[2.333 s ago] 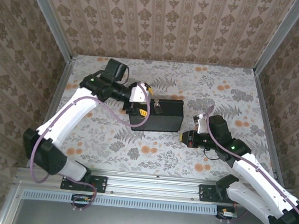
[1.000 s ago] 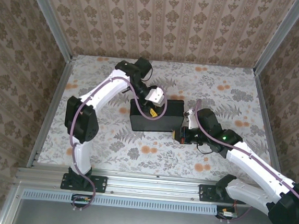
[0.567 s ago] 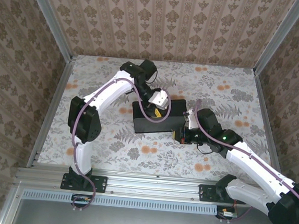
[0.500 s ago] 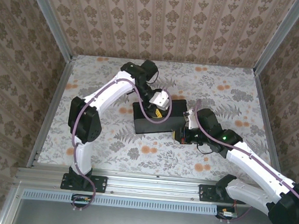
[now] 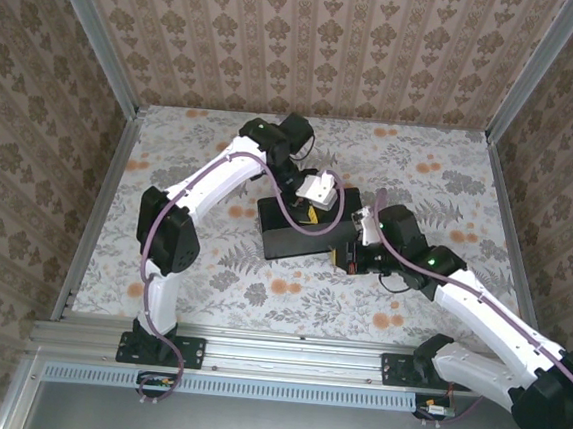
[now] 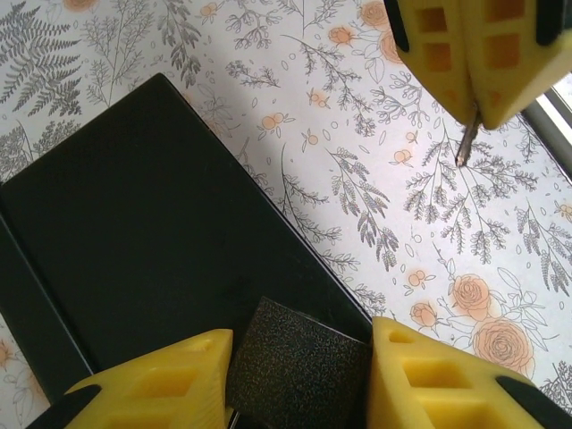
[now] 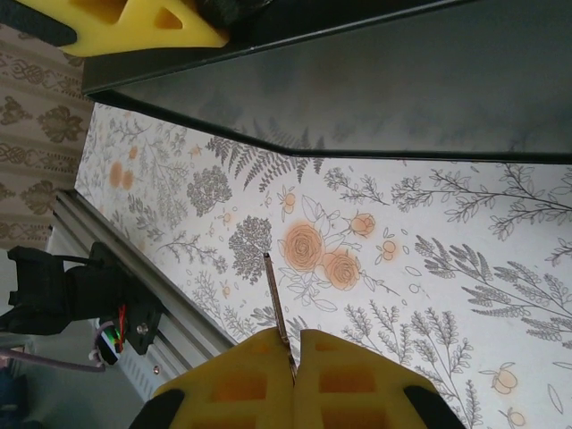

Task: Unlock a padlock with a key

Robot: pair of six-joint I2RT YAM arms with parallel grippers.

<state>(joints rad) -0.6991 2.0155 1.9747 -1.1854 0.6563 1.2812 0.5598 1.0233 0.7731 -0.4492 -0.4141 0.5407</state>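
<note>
The padlock [image 6: 299, 366] is a black grainy block resting on a flat black box [image 6: 134, 223]. My left gripper [image 6: 299, 357] is down over the box [image 5: 289, 240], with one yellow finger pressed against each side of the padlock. My right gripper [image 7: 295, 357] is shut on the key [image 7: 275, 295], whose thin silver blade sticks out from between the fingertips. In the top view the right gripper [image 5: 341, 257] sits just off the box's right front corner. The left wrist view has the right gripper [image 6: 474, 98] at the upper right, with the key tip [image 6: 463, 147] pointing down over the table.
The table [image 5: 420, 176] has a floral cover and is walled on three sides with patterned panels. A metal rail [image 5: 285, 350] runs along the near edge. One of the left gripper's yellow fingers [image 7: 125, 22] and the box side [image 7: 357, 80] cross the top of the right wrist view.
The left arm swung right over the box and its jaws narrowed onto the padlock. The box shifted and turned slightly to the right. The right gripper moved slightly left with the key.
</note>
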